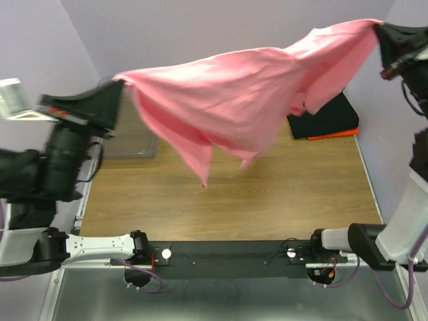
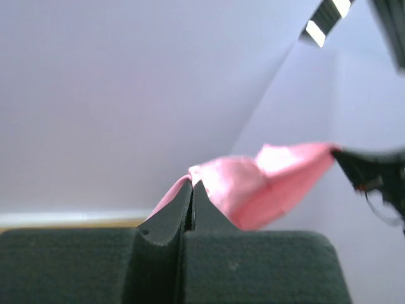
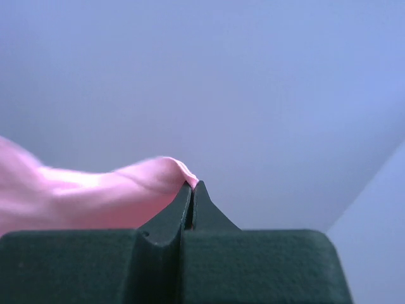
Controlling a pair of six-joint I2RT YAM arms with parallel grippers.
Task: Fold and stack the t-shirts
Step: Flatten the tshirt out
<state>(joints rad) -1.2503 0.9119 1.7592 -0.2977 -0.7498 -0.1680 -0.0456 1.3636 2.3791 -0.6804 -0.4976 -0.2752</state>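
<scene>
**Both arms hold the pink t-shirt [image 1: 234, 87] up over the table [image 1: 221, 200]**

The left gripper [image 1: 119, 81] is clamped on one end of the pink t-shirt, up above the table's far left part. In the left wrist view its fingers meet, with pink cloth pinched at the tips. The right gripper [image 1: 380, 28] is closed on the other end, out past the table's far right corner (right wrist view: fingers pressed together, cloth bunched right at the tips).

The shirt is stretched between the two grippers across the far half of the table. It sags in the middle in loose folds. One pointed flap hangs lowest over the table's centre, and it looks clear of the wood, though that is hard to be sure of from above. A sleeve or hem droops on the right side of the span.

A folded black shirt [image 1: 331, 114] lies on the table at its far right corner. It sits on a folded orange shirt [image 1: 334, 134], of which only a thin edge shows along the near side. The hanging pink cloth covers part of the black one. A clear plastic bin [image 1: 137, 144] sits at the table's far left, half hidden behind the left arm.
</scene>
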